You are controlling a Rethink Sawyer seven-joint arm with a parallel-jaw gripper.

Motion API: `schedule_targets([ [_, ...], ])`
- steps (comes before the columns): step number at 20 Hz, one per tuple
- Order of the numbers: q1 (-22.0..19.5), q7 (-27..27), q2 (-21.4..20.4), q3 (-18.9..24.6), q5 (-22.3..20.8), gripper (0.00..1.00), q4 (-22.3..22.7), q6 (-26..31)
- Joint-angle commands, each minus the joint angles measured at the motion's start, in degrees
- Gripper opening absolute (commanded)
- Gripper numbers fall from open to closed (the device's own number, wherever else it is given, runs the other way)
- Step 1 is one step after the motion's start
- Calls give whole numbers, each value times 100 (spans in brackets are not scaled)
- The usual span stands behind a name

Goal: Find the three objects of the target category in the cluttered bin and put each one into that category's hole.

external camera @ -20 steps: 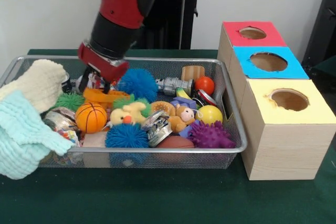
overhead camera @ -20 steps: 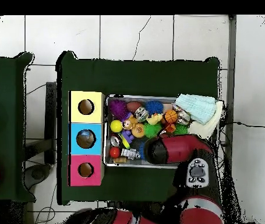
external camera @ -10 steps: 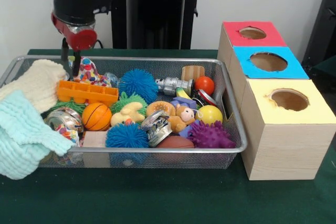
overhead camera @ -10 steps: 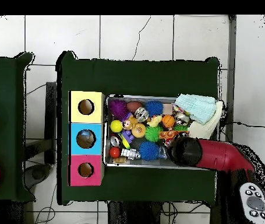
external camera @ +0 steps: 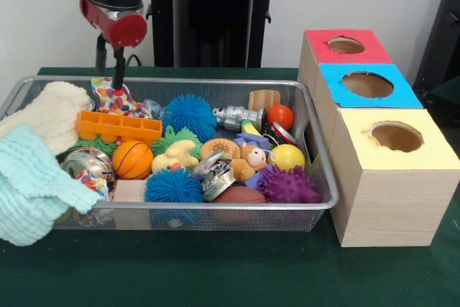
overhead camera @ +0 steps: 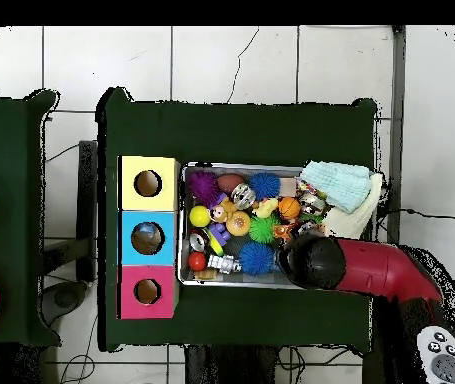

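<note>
A red robot hand [external camera: 108, 62], fingers spread and empty, hangs above the far left corner of a toy-filled wire bin [external camera: 215, 83] beside three boxes [external camera: 366, 84] with holes on the green desk [external camera: 215, 271].

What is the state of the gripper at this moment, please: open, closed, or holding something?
Gripper: open and empty, raised above the far corner of the wire bin, over the multicoloured toy.
</note>
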Motion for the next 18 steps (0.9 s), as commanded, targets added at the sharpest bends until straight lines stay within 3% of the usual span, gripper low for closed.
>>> schedule_targets([
  [1,179,-912,-194,625,69,100,662,822],
  [7,574,107,68,219,390,100,779,970],
  [18,1048,1234,1331,-682,577,100,109,54],
])
